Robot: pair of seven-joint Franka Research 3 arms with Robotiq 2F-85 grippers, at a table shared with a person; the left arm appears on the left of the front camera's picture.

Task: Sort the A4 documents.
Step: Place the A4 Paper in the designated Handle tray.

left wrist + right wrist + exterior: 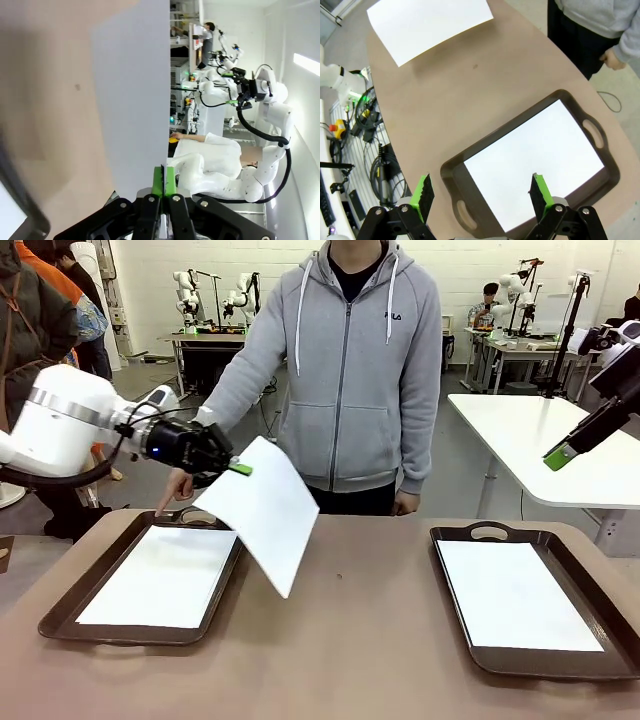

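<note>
Left end effector [238,468] clamped on one A4 sheet [262,512], held tilted above tabletop [350,640] beside left tray [60,615]. Right end effector [482,192] released, hovering over right tray [600,150]. One sheet per tray already; held sheet pending.

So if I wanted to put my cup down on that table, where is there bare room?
The widest bare patch is the table between the left tray and the right tray, and forward to the near edge. Both trays already hold paper. It is crowded above the left tray: the left gripper holds a sheet tilted in the air, and a person's hand points there.
</note>
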